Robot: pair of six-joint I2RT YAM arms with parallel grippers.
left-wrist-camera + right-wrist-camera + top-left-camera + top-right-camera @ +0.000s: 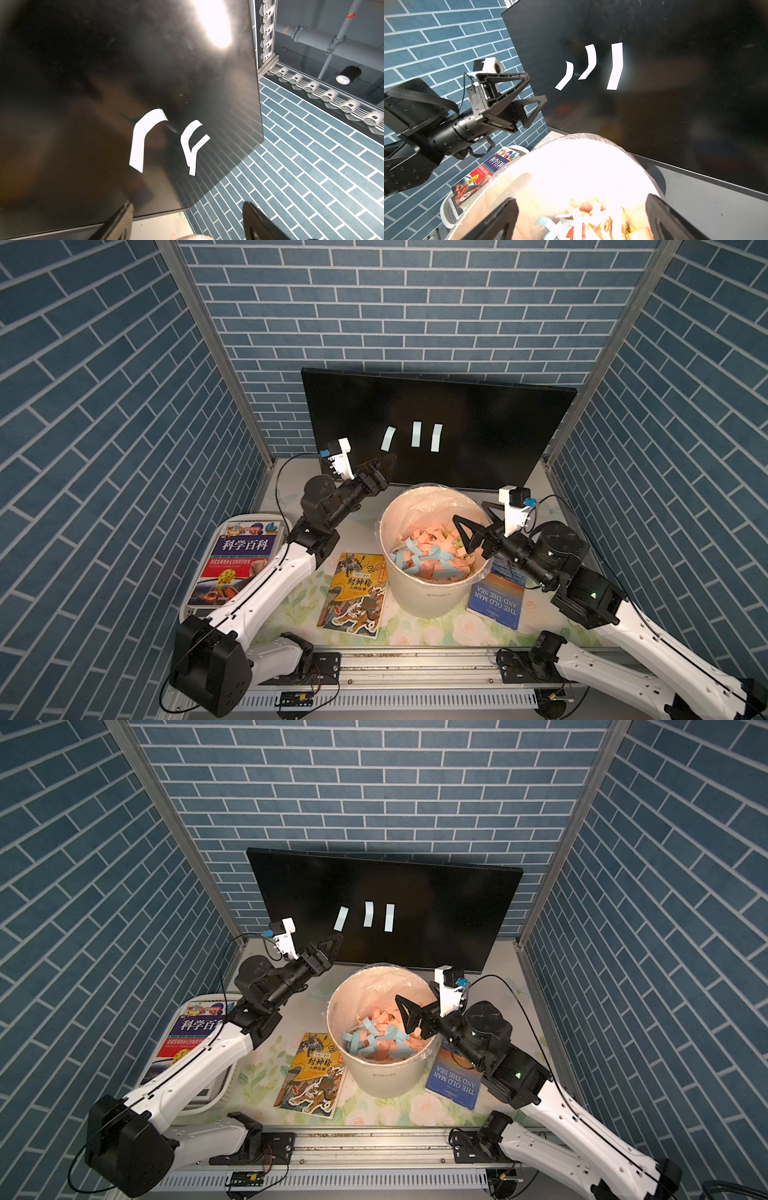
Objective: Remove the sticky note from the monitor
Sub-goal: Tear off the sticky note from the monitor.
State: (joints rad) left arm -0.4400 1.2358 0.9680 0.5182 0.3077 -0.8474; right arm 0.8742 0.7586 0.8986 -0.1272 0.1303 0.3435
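Note:
The black monitor leans at the back of the table. Three pale sticky notes are stuck side by side on its screen, at left, middle and right, their lower ends curling off the glass. My left gripper is open and empty just in front of the screen, below and left of the left note. My right gripper hangs open and empty over the white bin, which holds paper scraps.
A yellow illustrated book lies left of the bin and a blue book lies to its right, under the right arm. A red and purple book rests in a white basket at the left. Blue brick walls enclose the table.

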